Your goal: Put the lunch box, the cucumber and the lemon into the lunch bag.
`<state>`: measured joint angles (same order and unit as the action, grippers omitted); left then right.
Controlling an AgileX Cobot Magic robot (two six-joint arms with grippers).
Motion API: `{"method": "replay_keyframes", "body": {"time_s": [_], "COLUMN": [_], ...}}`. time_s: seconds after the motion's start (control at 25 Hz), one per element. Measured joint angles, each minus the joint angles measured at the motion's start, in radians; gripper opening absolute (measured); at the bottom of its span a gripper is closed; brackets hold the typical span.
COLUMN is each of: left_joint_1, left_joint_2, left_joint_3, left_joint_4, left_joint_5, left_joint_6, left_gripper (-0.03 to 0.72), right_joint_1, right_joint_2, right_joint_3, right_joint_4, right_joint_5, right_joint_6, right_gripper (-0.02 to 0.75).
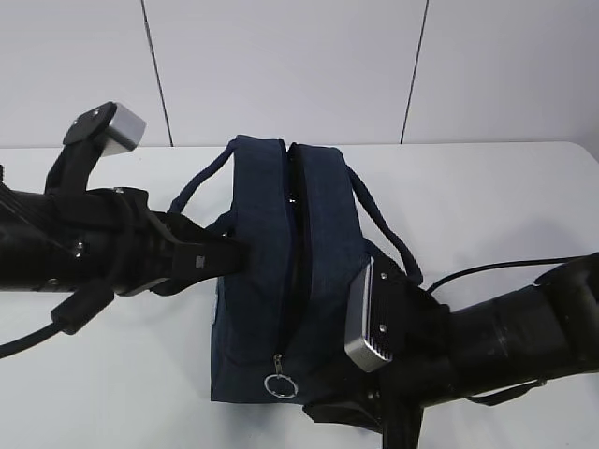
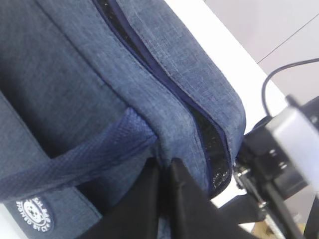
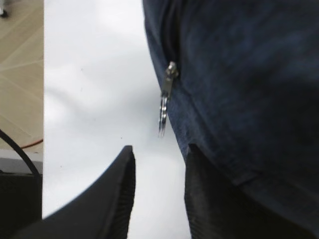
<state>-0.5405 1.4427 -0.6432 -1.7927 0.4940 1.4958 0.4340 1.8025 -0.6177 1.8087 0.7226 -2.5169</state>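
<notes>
The bag (image 1: 281, 271) stands on the white tabletop (image 1: 112, 374), its top zipper parted to a narrow slit; what lies inside cannot be told. The left gripper (image 2: 162, 172) is clenched on the fabric at the bag's side, just below a strap (image 2: 75, 159). The right gripper (image 3: 158, 164) hangs released beside the bag's end, below the ring pull (image 3: 164, 112), gripping nothing.

**A round badge, lettering too blurred to read**

The only lettering is on a small round white-and-navy printed badge (image 2: 34, 215) on the side panel of the dark navy fabric boxy lunch bag (image 2: 65, 84), seen in the left wrist view. A ring of capitals circles a small figure, but the letters are too blurred and cut off to read.
</notes>
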Motion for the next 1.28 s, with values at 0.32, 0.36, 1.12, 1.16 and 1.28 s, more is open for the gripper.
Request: {"method": "replay_keyframes", "body": {"time_s": [0.32,0.36,1.12,1.16,1.28], "left_joint_1": [0.000,0.000,0.000,0.000,0.000], "left_joint_2": [0.000,0.000,0.000,0.000,0.000], "left_joint_3": [0.000,0.000,0.000,0.000,0.000], "left_joint_4": [0.000,0.000,0.000,0.000,0.000], "left_joint_5": [0.000,0.000,0.000,0.000,0.000], "left_joint_6": [0.000,0.000,0.000,0.000,0.000], "left_gripper": [0.002,0.002,0.002,0.002,0.002], "right_joint_1": [0.000,0.000,0.000,0.000,0.000], "right_joint_2": [0.014,0.014,0.070,0.070,0.070], "right_joint_3": [-0.031,-0.039,-0.059,-0.059,-0.059], "right_joint_4": [0.002,0.002,0.002,0.002,0.002], "right_joint_5": [0.000,0.000,0.080,0.080,0.078], "right_joint_6": [-0.028,-0.028,-0.028,-0.028,-0.028], "right_gripper": [0.241,0.241,0.242,0.242,0.242]}}
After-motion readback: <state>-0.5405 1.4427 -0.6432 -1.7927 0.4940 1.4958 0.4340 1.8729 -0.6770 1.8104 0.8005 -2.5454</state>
